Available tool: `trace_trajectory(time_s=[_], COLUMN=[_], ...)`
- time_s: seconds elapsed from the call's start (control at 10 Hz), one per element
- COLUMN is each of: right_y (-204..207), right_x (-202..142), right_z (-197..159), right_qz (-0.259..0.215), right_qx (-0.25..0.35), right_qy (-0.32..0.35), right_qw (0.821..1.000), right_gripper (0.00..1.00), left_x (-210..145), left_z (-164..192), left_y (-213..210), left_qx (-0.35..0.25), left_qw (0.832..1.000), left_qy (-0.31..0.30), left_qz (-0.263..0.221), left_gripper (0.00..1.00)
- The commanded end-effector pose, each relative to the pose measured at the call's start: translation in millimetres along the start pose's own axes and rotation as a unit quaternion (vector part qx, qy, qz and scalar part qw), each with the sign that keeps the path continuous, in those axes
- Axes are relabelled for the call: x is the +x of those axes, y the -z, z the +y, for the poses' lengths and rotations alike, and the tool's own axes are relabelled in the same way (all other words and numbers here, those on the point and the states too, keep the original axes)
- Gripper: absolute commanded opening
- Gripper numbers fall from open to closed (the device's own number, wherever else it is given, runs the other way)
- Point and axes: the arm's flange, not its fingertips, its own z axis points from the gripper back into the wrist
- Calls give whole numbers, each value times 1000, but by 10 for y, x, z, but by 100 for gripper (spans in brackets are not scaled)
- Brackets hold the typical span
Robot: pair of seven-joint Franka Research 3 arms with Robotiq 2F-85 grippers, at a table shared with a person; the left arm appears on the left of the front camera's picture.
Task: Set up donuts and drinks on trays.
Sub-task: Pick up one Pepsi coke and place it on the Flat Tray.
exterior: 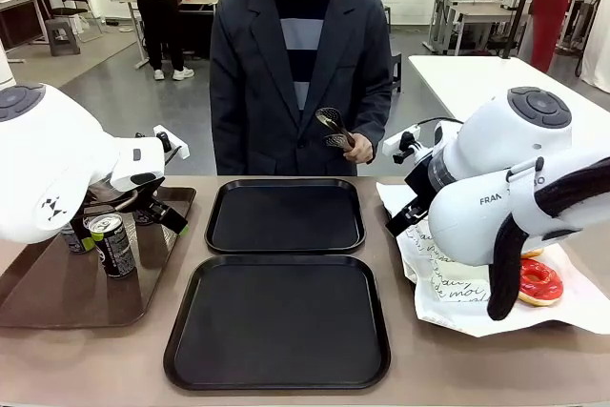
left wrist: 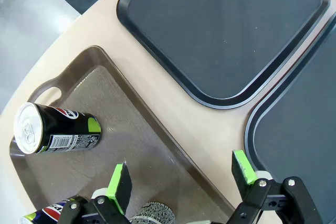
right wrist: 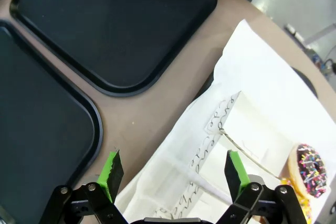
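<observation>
Two black trays lie bare in the middle of the table, the far one (exterior: 286, 216) and the near one (exterior: 276, 323). Black drink cans (exterior: 112, 243) stand on a brown tray at the left. My left gripper (left wrist: 181, 174) hovers open over that brown tray's inner edge, with one can (left wrist: 55, 132) off to its side and another can (left wrist: 47, 216) by its finger. A red-iced donut (exterior: 538, 281) lies on white paper at the right. My right gripper (right wrist: 173, 174) hangs open above the paper sleeves (right wrist: 247, 129), and a chocolate donut (right wrist: 311, 170) with sprinkles lies beyond it.
The long brown tray (exterior: 57, 293) takes up the left of the table. A person in a dark jacket stands at the far side holding black tongs (exterior: 334, 128). White paper (exterior: 448, 293) covers the table's right end. My right arm's bulk hides part of it.
</observation>
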Motion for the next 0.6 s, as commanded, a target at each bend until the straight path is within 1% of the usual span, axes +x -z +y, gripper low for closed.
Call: trace_trajectory(time_s=[0.0, 0.1, 0.2, 0.3, 0.4, 0.5], right_y=[-408, -653, -907, -1139, -1355, -1440], right_x=[-363, -621, -917, -1144, -1389, -1550], right_z=[164, 167, 161, 194, 285, 372], right_qz=[41, 76, 107, 118, 129, 122], right_qx=[-39, -45, -41, -45, -50, -43], right_qy=[-31, -46, -53, -49, -48, -60], right_qw=[998, 995, 992, 991, 989, 990], right_gripper=[100, 100, 100, 100, 100, 100], left_x=[-107, -306, -571, -691, -860, -949], left_z=[54, 52, -17, -5, -107, -158], left_y=[-267, -526, -760, -938, -1130, -1254], left_qx=[-7, -29, -55, -79, -90, -89], left_qw=[999, 997, 993, 991, 989, 989], left_qy=[21, 41, 47, 48, 54, 59], left_qz=[25, 56, 89, 101, 104, 106], left_gripper=[100, 100, 100, 100, 100, 100])
